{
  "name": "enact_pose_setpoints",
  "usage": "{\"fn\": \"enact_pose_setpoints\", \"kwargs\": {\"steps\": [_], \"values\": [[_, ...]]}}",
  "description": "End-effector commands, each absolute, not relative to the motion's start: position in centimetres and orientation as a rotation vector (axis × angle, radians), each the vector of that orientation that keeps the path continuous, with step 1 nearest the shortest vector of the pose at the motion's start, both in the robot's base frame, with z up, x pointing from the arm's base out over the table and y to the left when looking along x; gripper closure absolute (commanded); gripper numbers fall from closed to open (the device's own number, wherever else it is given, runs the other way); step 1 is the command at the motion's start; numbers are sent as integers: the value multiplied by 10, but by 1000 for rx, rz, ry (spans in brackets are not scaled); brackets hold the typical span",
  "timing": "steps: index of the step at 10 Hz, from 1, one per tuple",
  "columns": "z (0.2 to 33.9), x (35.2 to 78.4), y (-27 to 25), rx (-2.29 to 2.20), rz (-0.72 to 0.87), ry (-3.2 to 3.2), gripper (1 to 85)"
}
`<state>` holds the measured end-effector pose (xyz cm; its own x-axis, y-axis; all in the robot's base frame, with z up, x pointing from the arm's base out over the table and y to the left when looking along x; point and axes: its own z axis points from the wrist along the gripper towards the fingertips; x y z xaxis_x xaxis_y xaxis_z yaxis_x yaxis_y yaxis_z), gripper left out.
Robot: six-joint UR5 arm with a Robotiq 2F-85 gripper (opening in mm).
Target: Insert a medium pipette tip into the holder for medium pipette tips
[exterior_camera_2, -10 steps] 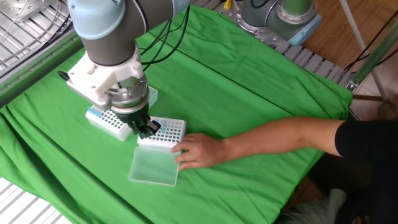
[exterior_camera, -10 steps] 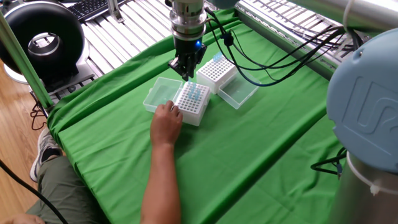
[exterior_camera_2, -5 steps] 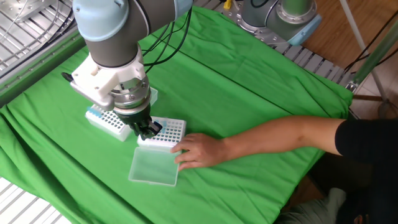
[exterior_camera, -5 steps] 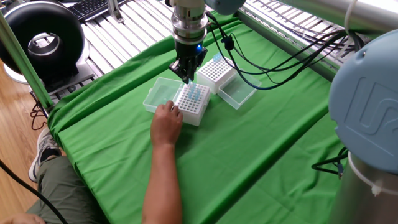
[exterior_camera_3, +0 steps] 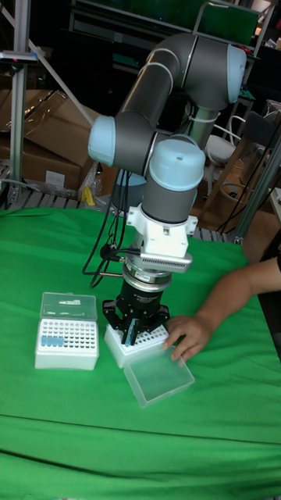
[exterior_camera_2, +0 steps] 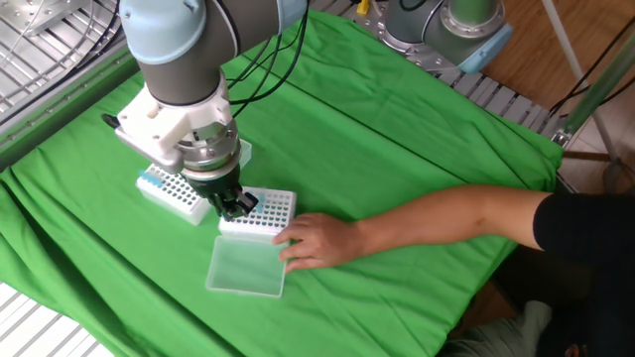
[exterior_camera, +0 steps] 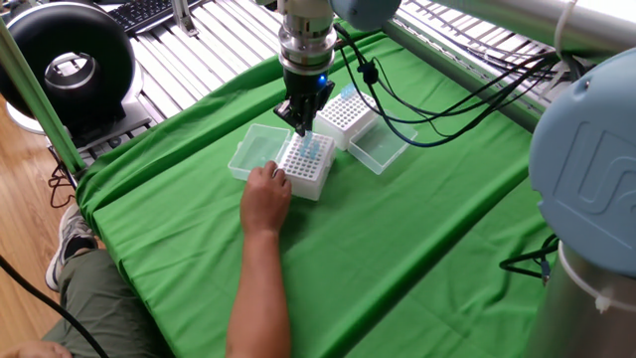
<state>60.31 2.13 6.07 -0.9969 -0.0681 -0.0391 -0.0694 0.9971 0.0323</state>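
Observation:
My gripper [exterior_camera: 303, 123] hangs just above the far edge of the white holder [exterior_camera: 308, 167], a rack of small holes with a few bluish tips in it. Its fingers [exterior_camera_2: 236, 205] are pressed together on a thin medium pipette tip, which is mostly hidden between them. In the tall fixed view the gripper [exterior_camera_3: 133, 333] points straight down onto the holder [exterior_camera_3: 119, 350]. A person's hand [exterior_camera: 266, 195] steadies the holder's near side, seen too as the hand [exterior_camera_2: 314, 241] beside the holder [exterior_camera_2: 270, 208].
A second white tip box [exterior_camera: 347, 113] stands just behind the holder, and its hinged lid is up in the tall fixed view [exterior_camera_3: 69, 306]. Clear plastic lids [exterior_camera: 255, 149] [exterior_camera: 382, 151] lie on the green cloth. The person's forearm [exterior_camera_2: 446, 213] stretches across the table.
The gripper has shifted slightly right and down towards the holder. The hand and boxes have stayed put.

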Motion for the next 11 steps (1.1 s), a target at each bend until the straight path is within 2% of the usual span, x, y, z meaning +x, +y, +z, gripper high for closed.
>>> {"fn": "enact_pose_setpoints", "kwargs": {"steps": [1, 3, 5, 11], "values": [[60, 601, 22, -62, 70, 3106, 717], [61, 599, 24, -43, 82, 3114, 753], [67, 594, 21, -25, 69, 3133, 847], [119, 583, 20, -7, 41, 3206, 847]]}}
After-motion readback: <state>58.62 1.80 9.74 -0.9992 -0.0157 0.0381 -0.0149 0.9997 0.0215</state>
